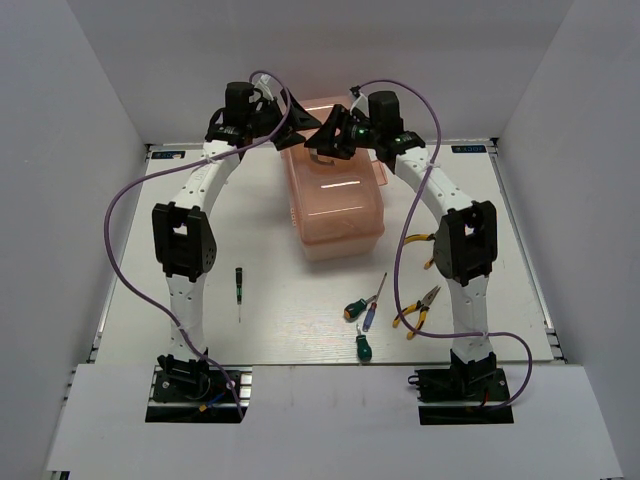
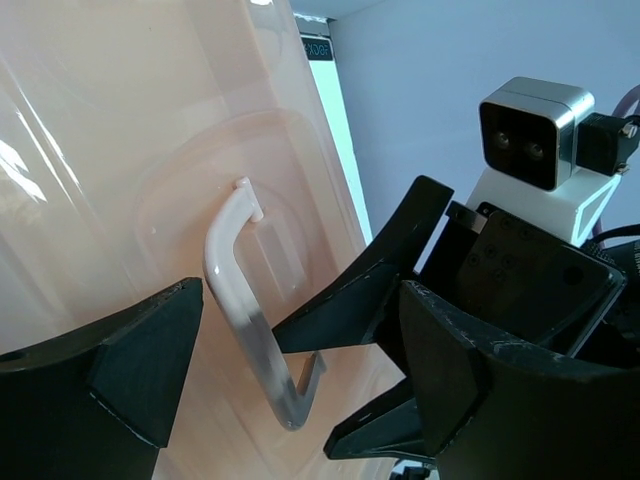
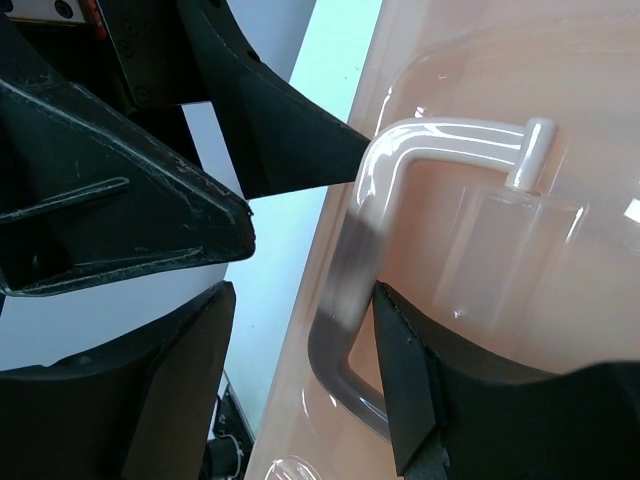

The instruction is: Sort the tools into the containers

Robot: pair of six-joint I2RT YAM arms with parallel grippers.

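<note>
Black-and-green, the thin screwdriver [image 1: 238, 284] lies alone on the white table [image 1: 290, 300], left of the toolbox [image 1: 335, 205], shaft pointing toward the near edge.

Left gripper [image 2: 295, 310]: fingers spread wide, matte black wedges, holding nothing. Between them is the handle [image 2: 240, 310], a milky-white bent rod, smooth and glossy, at the middle of the closed lid. The bar's long axis runs across the gap, so a squeeze would take it crosswise. It sits closer to the finger on the left of that view.

Toolbox: translucent salmon-pink plastic with rounded corners and a shiny lid, mid-table, its long side running away from the arms.

Right gripper [image 3: 300, 300]: also spread and empty, straddling the same bar from the other side. One finger looks to be against the rod; I cannot tell whether it touches. Neither arm is clearly nearer, and all four fingers crowd one handle, so a clash seems the risk.

Right of the box, near the front edge and all outside it: two green-handled screwdrivers [image 1: 354, 309], a blue-handled one [image 1: 369, 318], yellow-and-black pliers [image 1: 418, 308], and a second pair [image 1: 420, 240] partly behind the right arm.
</note>
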